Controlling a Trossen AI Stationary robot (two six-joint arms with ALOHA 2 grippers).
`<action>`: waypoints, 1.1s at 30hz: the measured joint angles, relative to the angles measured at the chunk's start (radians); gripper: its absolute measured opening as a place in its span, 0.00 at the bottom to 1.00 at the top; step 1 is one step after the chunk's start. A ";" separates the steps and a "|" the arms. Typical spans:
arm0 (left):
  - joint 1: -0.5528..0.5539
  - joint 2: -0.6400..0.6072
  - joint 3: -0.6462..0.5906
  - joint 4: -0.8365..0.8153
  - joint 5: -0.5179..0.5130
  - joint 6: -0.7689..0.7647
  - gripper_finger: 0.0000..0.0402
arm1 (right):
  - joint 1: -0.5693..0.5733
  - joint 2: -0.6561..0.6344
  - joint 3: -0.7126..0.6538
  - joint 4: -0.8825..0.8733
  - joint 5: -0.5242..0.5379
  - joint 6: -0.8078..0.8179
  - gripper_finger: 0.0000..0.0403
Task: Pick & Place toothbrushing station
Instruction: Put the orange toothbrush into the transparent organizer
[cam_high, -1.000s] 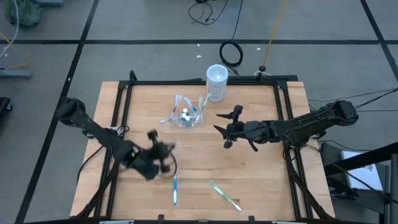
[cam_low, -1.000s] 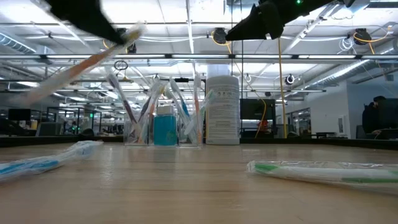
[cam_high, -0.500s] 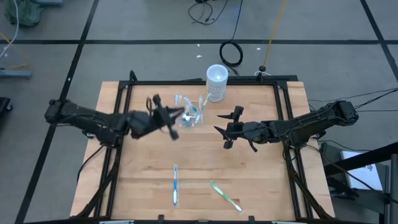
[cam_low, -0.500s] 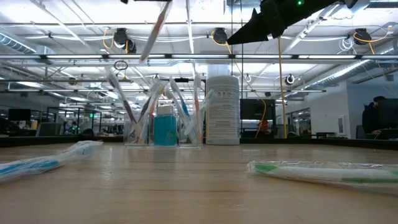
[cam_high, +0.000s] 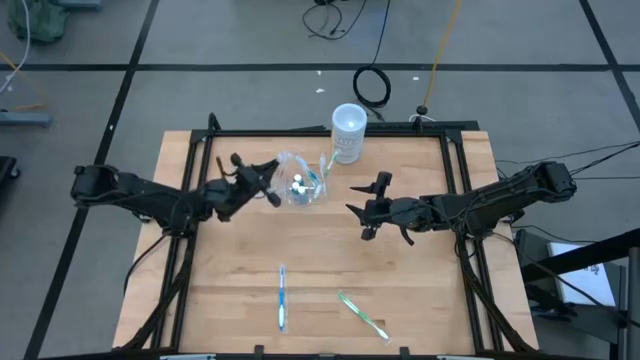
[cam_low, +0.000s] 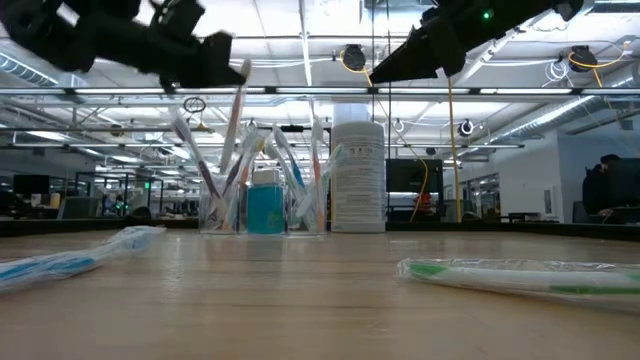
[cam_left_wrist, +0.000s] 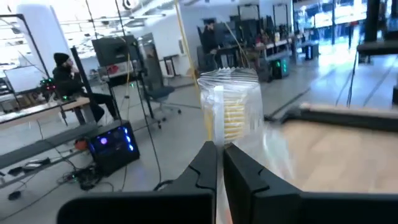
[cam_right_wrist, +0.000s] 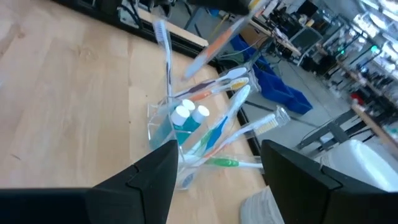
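The left arm's fingers (cam_high: 268, 190) are pinched shut on a wrapped toothbrush (cam_left_wrist: 231, 112), held just above and beside the toothbrushing station (cam_high: 302, 183), a clear holder crowded with brushes and small bottles near the table's (cam_high: 420, 290) far edge. A white canister (cam_high: 348, 130) stands just past it at the rim. The right arm's fingers (cam_high: 368, 212) hang spread wide and empty on the station's other side, with bare wood between. Toward the near edge lie a blue toothbrush (cam_high: 282, 298) and a green toothbrush (cam_high: 362, 314), apart. A seated person (cam_left_wrist: 65, 78) shows in the room beyond.
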 joint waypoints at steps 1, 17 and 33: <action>0.000 0.003 -0.028 0.024 0.004 0.001 0.02 | 0.000 0.000 -0.002 0.004 0.000 -0.015 0.55; 0.044 0.252 -0.116 0.173 0.028 -0.076 0.08 | -0.002 0.000 -0.008 0.003 0.000 -0.056 0.55; 0.030 0.279 -0.084 0.148 -0.260 -0.078 0.13 | -0.002 0.000 -0.008 0.003 0.000 -0.047 0.55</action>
